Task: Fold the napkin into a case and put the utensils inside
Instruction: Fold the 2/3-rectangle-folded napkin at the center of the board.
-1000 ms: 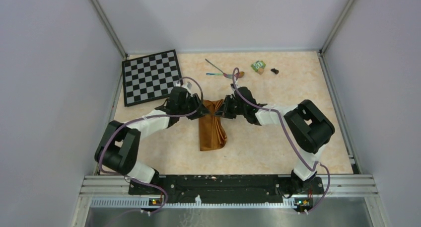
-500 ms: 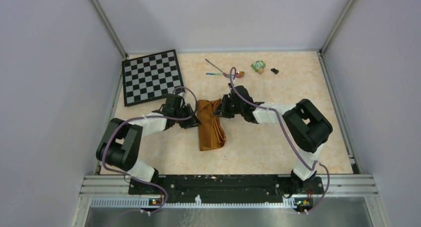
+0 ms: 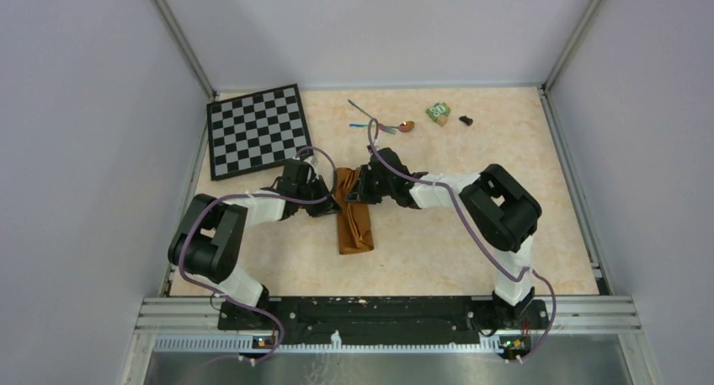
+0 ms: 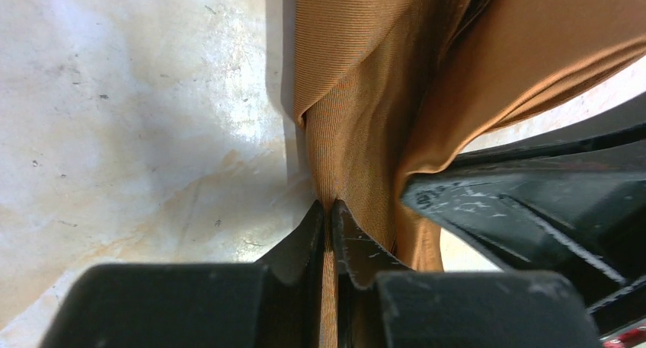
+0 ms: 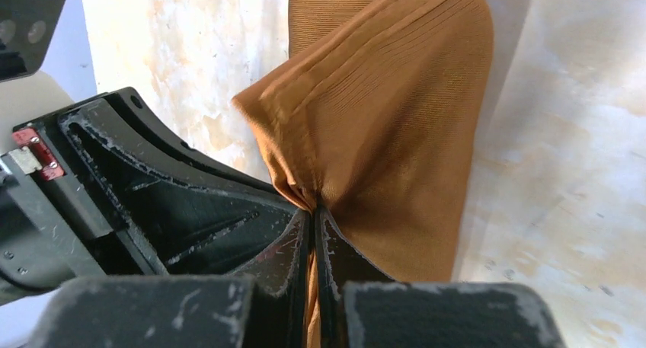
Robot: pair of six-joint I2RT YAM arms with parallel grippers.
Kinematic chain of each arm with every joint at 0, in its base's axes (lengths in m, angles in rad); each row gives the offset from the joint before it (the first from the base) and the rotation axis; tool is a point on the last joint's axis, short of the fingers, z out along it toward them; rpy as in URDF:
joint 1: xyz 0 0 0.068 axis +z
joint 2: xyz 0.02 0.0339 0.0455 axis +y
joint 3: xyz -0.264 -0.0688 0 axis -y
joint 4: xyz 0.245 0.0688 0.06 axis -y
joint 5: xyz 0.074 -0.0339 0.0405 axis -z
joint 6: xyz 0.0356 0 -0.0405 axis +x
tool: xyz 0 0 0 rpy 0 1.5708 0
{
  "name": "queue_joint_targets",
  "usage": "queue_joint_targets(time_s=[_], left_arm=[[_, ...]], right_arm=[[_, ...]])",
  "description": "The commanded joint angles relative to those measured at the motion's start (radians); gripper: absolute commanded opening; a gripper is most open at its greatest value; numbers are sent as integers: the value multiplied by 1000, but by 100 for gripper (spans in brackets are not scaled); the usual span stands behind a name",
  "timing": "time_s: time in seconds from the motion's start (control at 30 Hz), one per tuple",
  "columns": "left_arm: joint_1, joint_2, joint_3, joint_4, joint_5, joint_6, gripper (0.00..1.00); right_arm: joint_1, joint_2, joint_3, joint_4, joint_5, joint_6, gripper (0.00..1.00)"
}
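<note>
My left hand (image 4: 329, 208) is pressed together on the napkin (image 4: 366, 97). A thin ridge of the orange-brown cloth is caught between the two fingertips (image 4: 305, 234), and the rest fans out ahead of them in loose folds. My right hand (image 5: 314, 211) pinches the same napkin (image 5: 396, 119) the same way: its tips meet on a gathered crease, and a ribbed, folded corner stands up just beyond them.

The two hands sit very close together and face each other across the cloth. From my left wrist, the black body of the right hand fills the space just to the right of my fingers. From my right wrist, the left hand (image 5: 152, 188) lies just to the left, touching or nearly touching the fabric.

From above, the napkin (image 3: 354, 221) is a narrow, long strip on the table (image 3: 438, 242). It is caught nearer its middle between my left hand (image 3: 330, 201) and right hand (image 3: 358, 191); its far end sticks out beyond them, and the rest runs back from them toward my bases.

The utensils (image 3: 383, 124) lie on the table beyond my right hand, apart from the cloth. A small green block (image 3: 438, 112) and a small dark object (image 3: 466, 120) lie farther off to that hand's right. The chessboard (image 3: 257, 131) lies beyond my left hand and to its left.
</note>
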Motion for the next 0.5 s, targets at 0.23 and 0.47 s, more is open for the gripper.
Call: queue_joint_targets(time_s=[0.23,0.47], left_arm=[[-1,24,-27,28,-19,35,9],[-2,11,-56,58,-13,25,8]], right_arm=[[44,67,92,28,45,63,0],[51,79,69,81,47,124,0]])
